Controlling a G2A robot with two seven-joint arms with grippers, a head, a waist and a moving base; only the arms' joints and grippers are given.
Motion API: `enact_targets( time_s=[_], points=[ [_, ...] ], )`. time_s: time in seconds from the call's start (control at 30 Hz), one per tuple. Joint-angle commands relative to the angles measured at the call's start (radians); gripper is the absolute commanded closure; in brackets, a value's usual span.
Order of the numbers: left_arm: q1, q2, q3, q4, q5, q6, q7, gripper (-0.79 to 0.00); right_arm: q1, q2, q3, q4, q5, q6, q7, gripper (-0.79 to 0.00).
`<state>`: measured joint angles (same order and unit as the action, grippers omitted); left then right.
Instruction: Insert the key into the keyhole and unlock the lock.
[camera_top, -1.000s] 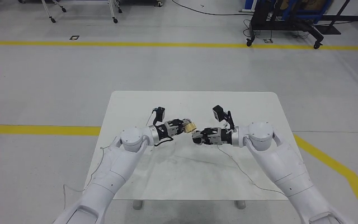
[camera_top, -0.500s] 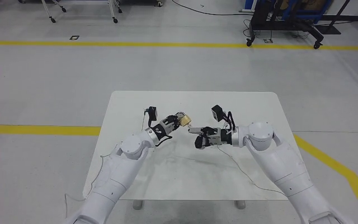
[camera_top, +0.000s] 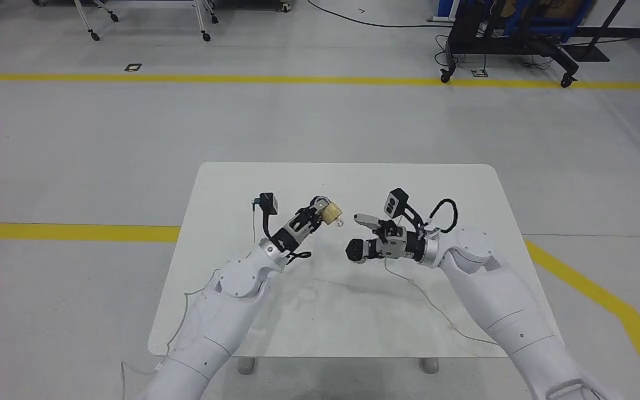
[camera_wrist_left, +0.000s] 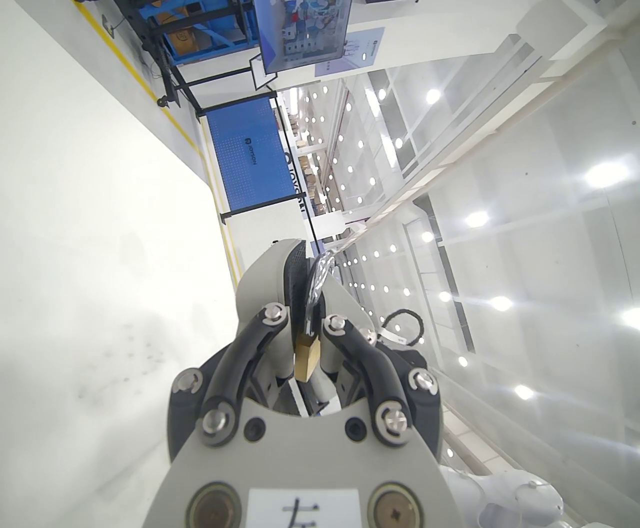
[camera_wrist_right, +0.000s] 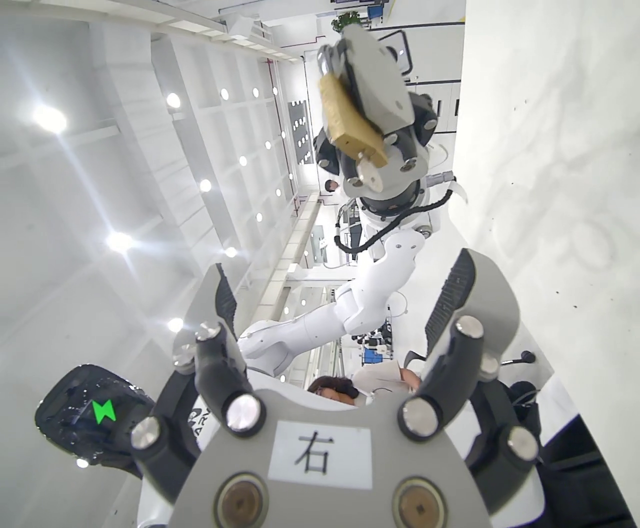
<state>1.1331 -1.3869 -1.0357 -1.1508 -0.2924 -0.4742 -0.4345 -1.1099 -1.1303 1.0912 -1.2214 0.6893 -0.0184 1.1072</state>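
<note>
The left gripper (camera_wrist_left: 314, 296) is clamped on the lock (camera_wrist_left: 306, 361), carrying it in the air over the middle of the table (camera_top: 450, 190). Its fingers press the flat sides. The shackle (camera_wrist_left: 320, 274) pokes out past the tips and the brass body sits deeper, toward the palm. Held like this, off the table and pinched by its faces, the lock probably leaves its edges and its keyhole end open to the other arm, and it should not twist when something pushes into it.

The right gripper (camera_wrist_right: 345, 280) sits just right of the lock, near it but apart, and points straight at it. Its jaws are spread wide with nothing between them. From its wrist view the lock's narrow side is turned toward it, which suits lining up along one axis.

The key's head shows, sticking out of the lock's lower end. It is not in the right fingers (camera_wrist_right: 462, 295); the key already sits in the keyhole. The shackle looks closed, so I judge the unlocking is not done.

With the key seated, the wide jaws fit a fresh pinch on its head for the turn. That grip would need to be square, since a skewed one could bind the key or lever the lock loose from the left fingers.
</note>
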Motion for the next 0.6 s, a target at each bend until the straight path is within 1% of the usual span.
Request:
enact_targets(
  time_s=[0.0,0.2,0.57],
  points=[
    [0.002,0.0,-0.001,-0.001,0.001,-0.01,-0.003,0.0,0.014,-0.006,-0.013,0.021,0.016,0.013,-0.002,-0.286],
    [0.003,-0.001,-0.007,0.0,0.004,-0.01,-0.002,0.0,0.056,-0.023,-0.045,0.084,0.039,0.01,0.0,-0.215],
    [0.003,-0.003,-0.01,0.0,0.012,-0.01,-0.015,0.0,0.109,-0.047,-0.081,0.163,0.06,0.005,0.002,-0.182]
  ],
)
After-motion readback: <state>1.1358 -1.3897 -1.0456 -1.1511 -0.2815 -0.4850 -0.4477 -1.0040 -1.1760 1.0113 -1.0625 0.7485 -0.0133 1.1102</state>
